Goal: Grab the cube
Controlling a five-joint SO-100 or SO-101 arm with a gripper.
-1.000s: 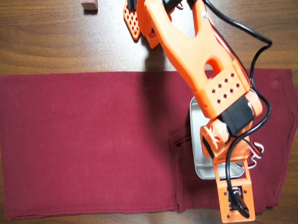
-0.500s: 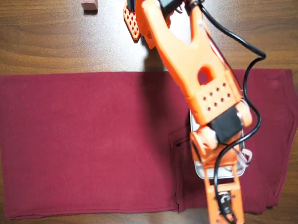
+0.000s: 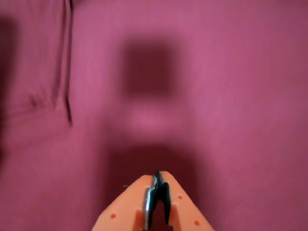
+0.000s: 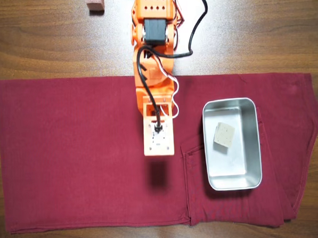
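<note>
The small pale beige-grey cube (image 4: 224,136) lies inside the metal tray (image 4: 234,186), in its upper half in the overhead view. My orange arm (image 4: 158,127) reaches down from the top and hangs over the dark red cloth (image 4: 70,155), to the left of the tray and apart from it. In the wrist view my gripper (image 3: 158,176) enters from the bottom edge with its orange jaws pressed together and nothing between them. That view shows only blurred cloth below, and the cube is out of it.
A reddish-brown block (image 4: 95,2) sits on the wooden table (image 4: 38,45) at the top edge, left of the arm's base. A seam or fold (image 3: 68,72) in the cloth runs down the left of the wrist view. The cloth has folds beside the tray.
</note>
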